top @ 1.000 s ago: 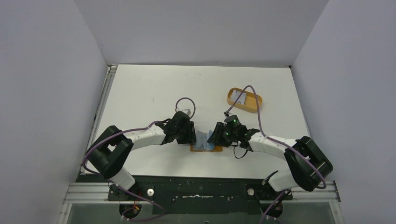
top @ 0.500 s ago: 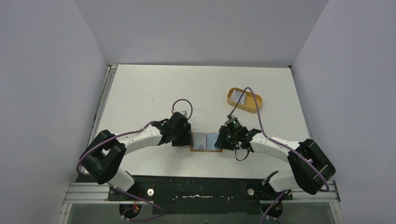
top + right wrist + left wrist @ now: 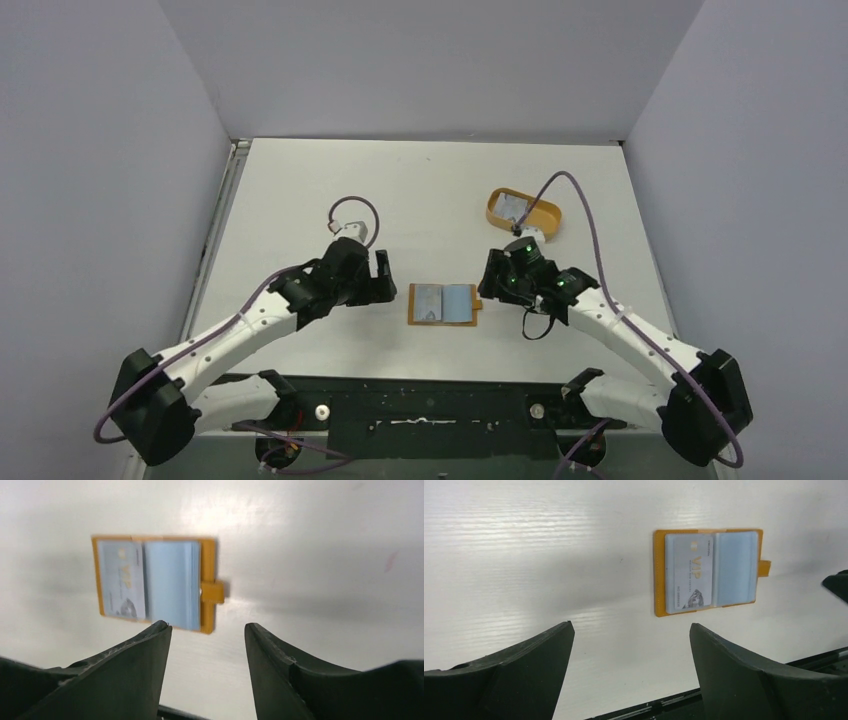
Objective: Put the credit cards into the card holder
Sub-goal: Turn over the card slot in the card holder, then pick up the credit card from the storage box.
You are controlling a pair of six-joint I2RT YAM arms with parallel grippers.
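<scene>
Above the table (image 3: 300,200), the left gripper (image 3: 631,630) and right gripper (image 3: 207,626) were held wide, nothing gripped or touched. Between them the holder (image 3: 443,303) was spread open and flat (orange leather-like rim, glossy grey-blue sleeves), a pale rectangular card (image 3: 689,570) tucked in its left half.

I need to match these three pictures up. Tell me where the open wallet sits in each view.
Top view: wallet just below the picture's centre, lying open.
Left wrist view: upper right.
Right wrist view: upper left, slightly blurred.
Shared landmark: the snap tab on the wallet's edge, on the side away from the half holding the VIP card.
</scene>
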